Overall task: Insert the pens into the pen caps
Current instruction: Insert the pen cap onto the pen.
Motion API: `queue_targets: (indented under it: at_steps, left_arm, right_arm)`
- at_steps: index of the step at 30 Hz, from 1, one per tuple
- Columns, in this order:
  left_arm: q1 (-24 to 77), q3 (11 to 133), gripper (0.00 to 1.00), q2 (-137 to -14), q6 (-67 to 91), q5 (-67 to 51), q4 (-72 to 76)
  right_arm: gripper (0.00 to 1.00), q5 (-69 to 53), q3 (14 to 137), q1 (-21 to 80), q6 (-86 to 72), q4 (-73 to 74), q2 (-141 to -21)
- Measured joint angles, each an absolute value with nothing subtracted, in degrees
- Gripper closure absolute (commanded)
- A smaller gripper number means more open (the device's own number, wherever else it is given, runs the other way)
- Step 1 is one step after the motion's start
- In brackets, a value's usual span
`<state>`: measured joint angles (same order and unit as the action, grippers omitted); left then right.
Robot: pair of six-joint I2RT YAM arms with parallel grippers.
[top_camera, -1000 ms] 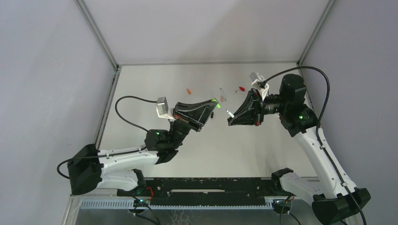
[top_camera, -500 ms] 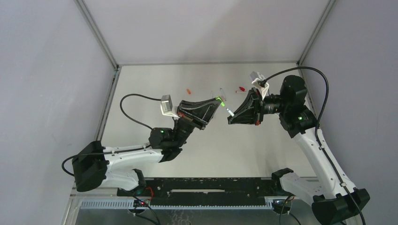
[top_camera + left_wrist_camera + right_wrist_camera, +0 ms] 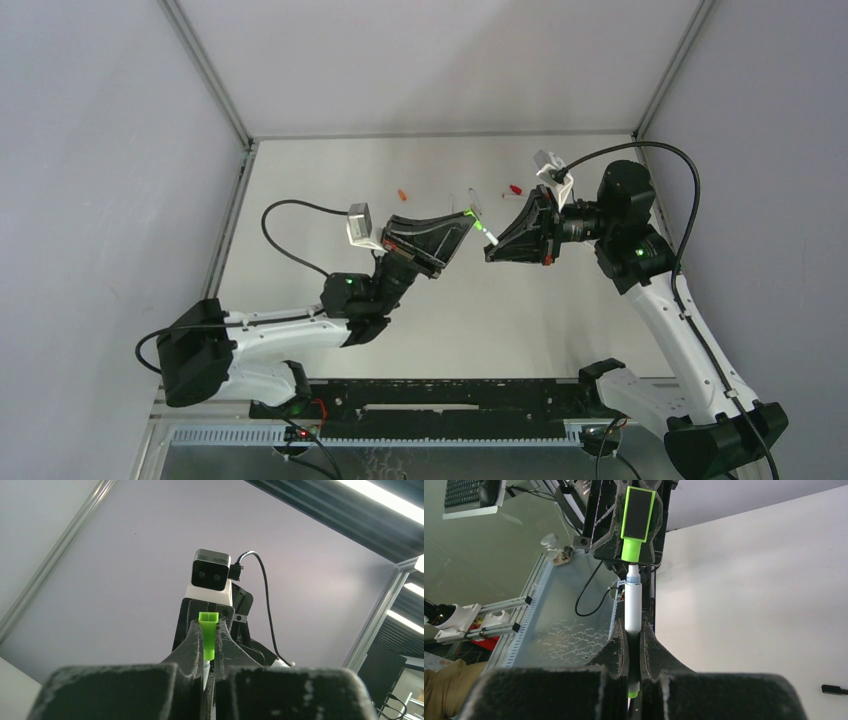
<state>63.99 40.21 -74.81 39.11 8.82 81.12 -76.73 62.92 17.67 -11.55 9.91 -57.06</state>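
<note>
No words, numbers or signs can be read in any of the views. The green cap (image 3: 638, 517) and the white pen (image 3: 632, 602) show no print, and neither does the little camera (image 3: 211, 575) seen from the left wrist (the keyboard (image 3: 471, 492) in the top corner of the right wrist view is too small and blurry to make out its keys).

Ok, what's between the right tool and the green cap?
Only the white pen the right tool holds, tip at the green cap; right wrist view.
</note>
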Motion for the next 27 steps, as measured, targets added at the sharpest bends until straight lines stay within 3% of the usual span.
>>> queue_targets:
  at_steps: [27]
  left_arm:
    - [64.75,40.21,1.0,-76.09,39.7,10.55,82.65]
  right_arm:
    - [1.0,-76.09,62.92,17.67,-12.14,9.96,-57.06]
